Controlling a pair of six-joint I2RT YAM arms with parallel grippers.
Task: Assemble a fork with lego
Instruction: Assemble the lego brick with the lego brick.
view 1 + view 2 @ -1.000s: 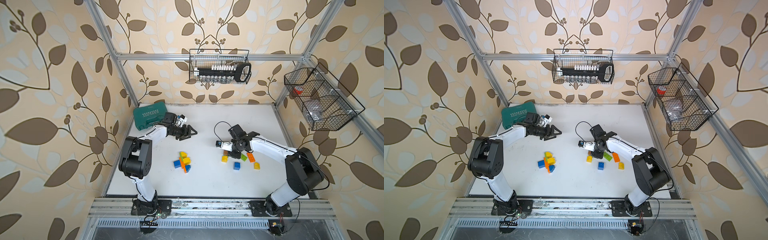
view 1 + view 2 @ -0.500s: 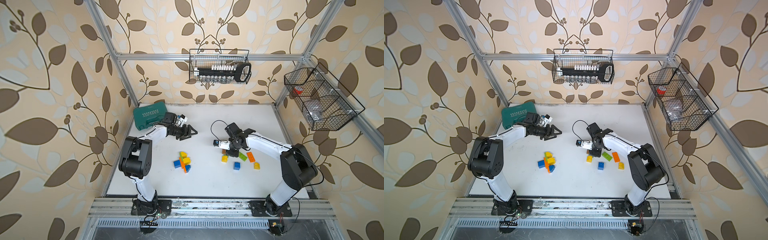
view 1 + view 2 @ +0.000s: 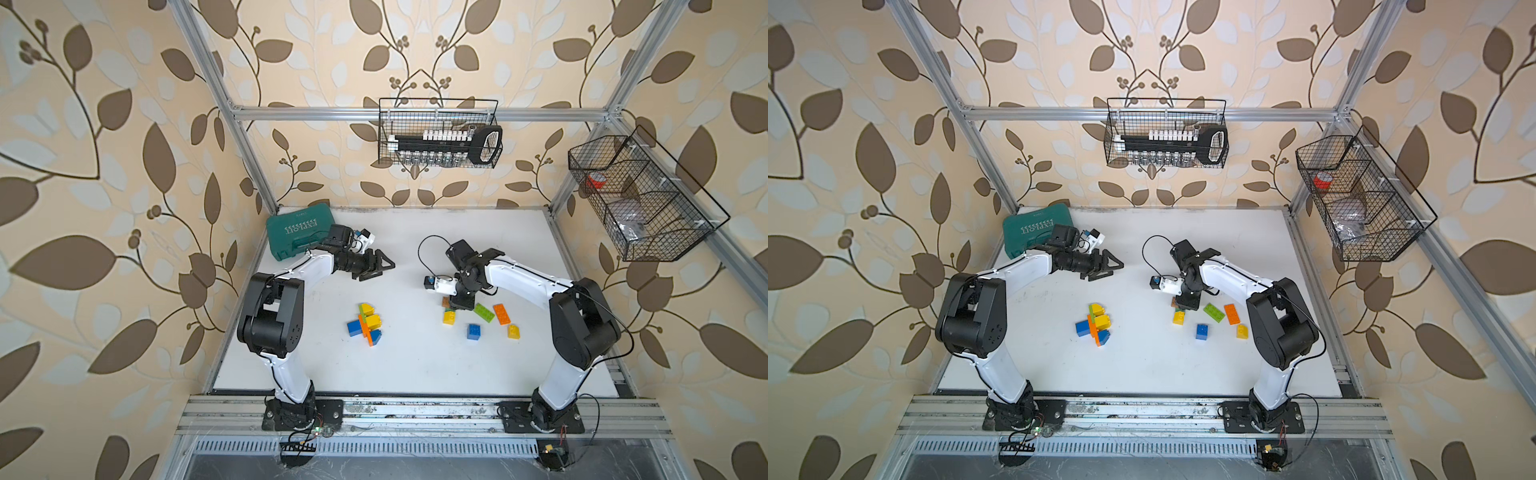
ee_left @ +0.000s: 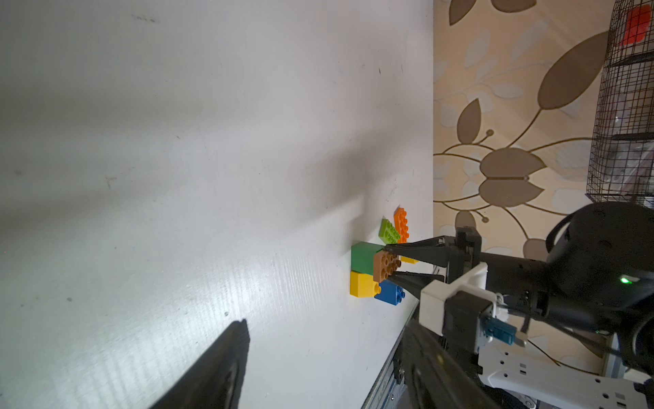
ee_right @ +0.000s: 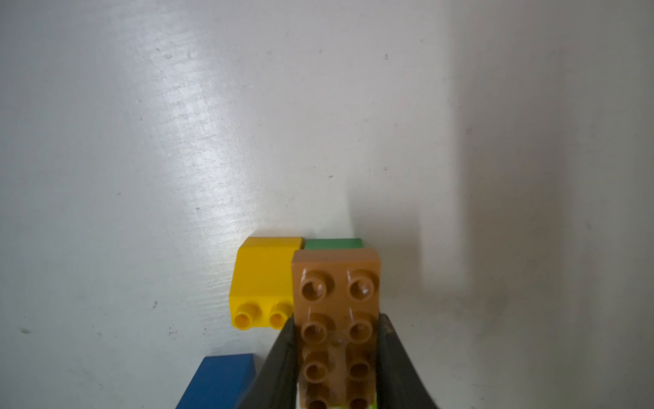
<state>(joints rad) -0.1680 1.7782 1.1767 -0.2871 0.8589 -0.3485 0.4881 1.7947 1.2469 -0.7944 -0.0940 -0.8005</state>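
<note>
Gripping the brown brick point(image 5: 336, 283) by its long sides, the right gripper point(image 5: 336, 324) holds it over a green brick point(image 5: 333, 243) among the loose lego point(image 3: 484, 312). Left gripper point(image 3: 376, 270) has its jaws apart, empty, near the teal case point(image 3: 297, 235). Advise lifting straight, studs level, before carrying toward the part-built cluster point(image 3: 365, 324).

The left arm point(image 3: 307, 268) bends at its elbow over the left edge of the bench point(image 3: 415, 365) and stretches level toward the middle. Its left claw point(image 3: 379, 268) lies sideways, jaws apart, holding nothing. The right arm point(image 3: 519, 282) reaches in from the right edge. Its wrist point(image 3: 467, 274) turns downward, and the right claw point(image 5: 336, 333) is pinched tight on a brown brick point(image 5: 338, 290).
</note>
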